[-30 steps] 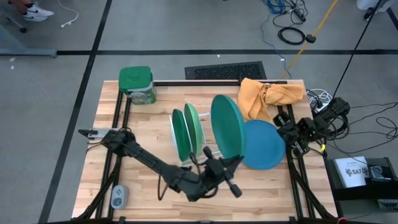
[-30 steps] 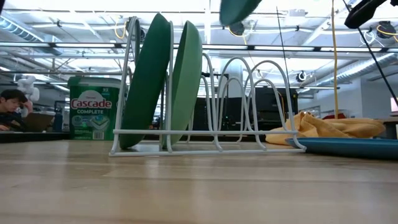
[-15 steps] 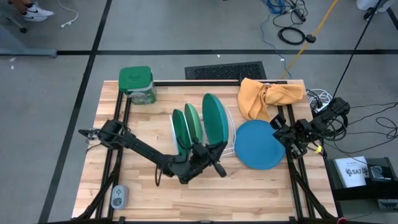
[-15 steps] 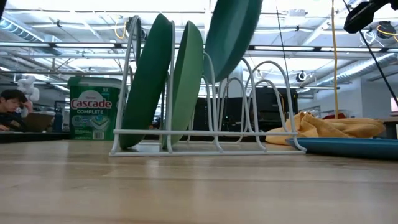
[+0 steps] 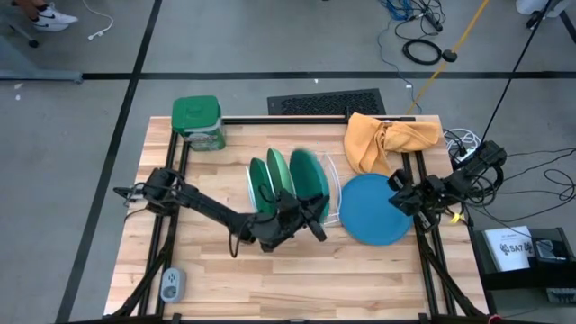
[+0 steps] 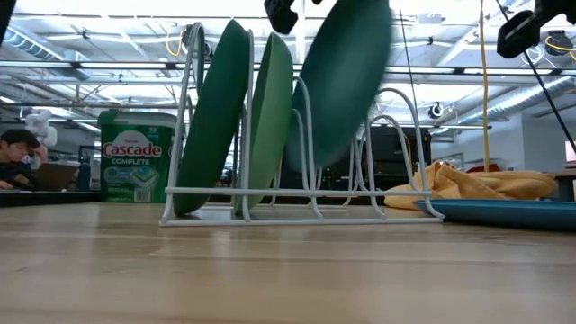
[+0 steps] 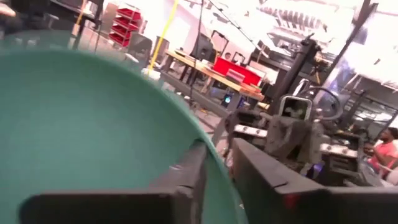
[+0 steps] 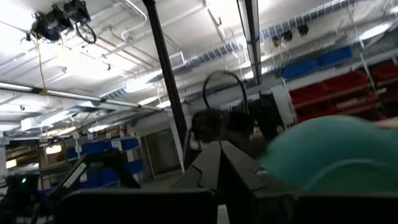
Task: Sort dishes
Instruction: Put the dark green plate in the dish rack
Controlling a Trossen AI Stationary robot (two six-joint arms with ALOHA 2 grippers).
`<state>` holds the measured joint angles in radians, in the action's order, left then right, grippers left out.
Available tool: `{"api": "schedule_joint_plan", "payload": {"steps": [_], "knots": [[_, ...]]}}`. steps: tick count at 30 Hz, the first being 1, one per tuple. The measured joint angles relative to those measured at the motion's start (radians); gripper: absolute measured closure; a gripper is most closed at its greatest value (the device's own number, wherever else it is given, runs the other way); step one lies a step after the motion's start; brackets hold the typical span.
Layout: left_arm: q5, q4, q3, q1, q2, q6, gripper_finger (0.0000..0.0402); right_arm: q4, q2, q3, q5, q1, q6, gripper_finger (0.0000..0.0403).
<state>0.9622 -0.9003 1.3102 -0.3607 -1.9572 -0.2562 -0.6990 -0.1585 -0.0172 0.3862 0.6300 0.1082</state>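
Observation:
My left gripper (image 5: pixel 311 219) is opening on the teal plate (image 5: pixel 308 183), which stands on edge over the white wire rack (image 5: pixel 330 180). In the low view the teal plate (image 6: pixel 346 81) leans among the rack's wire loops (image 6: pixel 297 191), just right of the mint plate (image 6: pixel 270 117). The dark green plate (image 6: pixel 216 117) and the mint plate stand on edge in the rack's left slots. The blue plate (image 5: pixel 376 209) lies flat on the table at the right. My right gripper (image 5: pixel 397 200) is shut and empty over the blue plate's right rim. My left gripper is letting go of the teal plate's rim (image 7: pixel 214 167) on its near side, one finger (image 7: pixel 186 180) on each face. The fingers come from the table's near side. The plate stands on edge, tilted, its lower edge (image 6: pixel 301 162) among the wire loops above the rack's base rail.
A green-lidded detergent container (image 5: pixel 198 121) stands at the far left corner. A crumpled yellow cloth (image 5: pixel 387 139) lies at the far right, behind the blue plate. The rack's slots to the right (image 6: pixel 396 144) hold nothing. A person (image 6: pixel 13 148) sits beyond the table.
My left gripper has carried the teal plate toward the table's left, from beside the blue plate to over the rack, and down. The plate has stayed on edge and now dips between the wires next to the mint plate. My right gripper has shifted slightly toward the left.

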Motion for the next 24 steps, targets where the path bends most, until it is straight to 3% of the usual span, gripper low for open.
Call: {"api": "schedule_joint_plan", "payload": {"steps": [5, 8, 11, 17, 24], "knots": [[-0.008, -0.01, 0.0, -0.001, 0.013, 0.001, 0.0247, 0.111, 0.0, 0.0, 0.0, 0.0, 0.074, 0.0399], [-0.007, -0.005, 0.0, -0.003, 0.031, 0.024, 0.0224, 0.144, 0.0, 0.0, 0.004, 0.0, 0.087, 0.0399], [0.04, 0.004, 0.0, -0.007, 0.054, 0.058, 0.0222, 0.12, 0.0, 0.0, 0.016, -0.001, 0.054, 0.0399], [0.099, 0.186, 0.0, -0.008, 0.095, 0.05, 0.0225, 0.061, 0.0, 0.0, 0.033, -0.001, -0.017, 0.0399], [0.231, 0.203, 0.0, 0.008, 0.096, 0.029, 0.0204, 0.066, 0.0, 0.0, 0.033, -0.001, -0.026, 0.0399]]}}
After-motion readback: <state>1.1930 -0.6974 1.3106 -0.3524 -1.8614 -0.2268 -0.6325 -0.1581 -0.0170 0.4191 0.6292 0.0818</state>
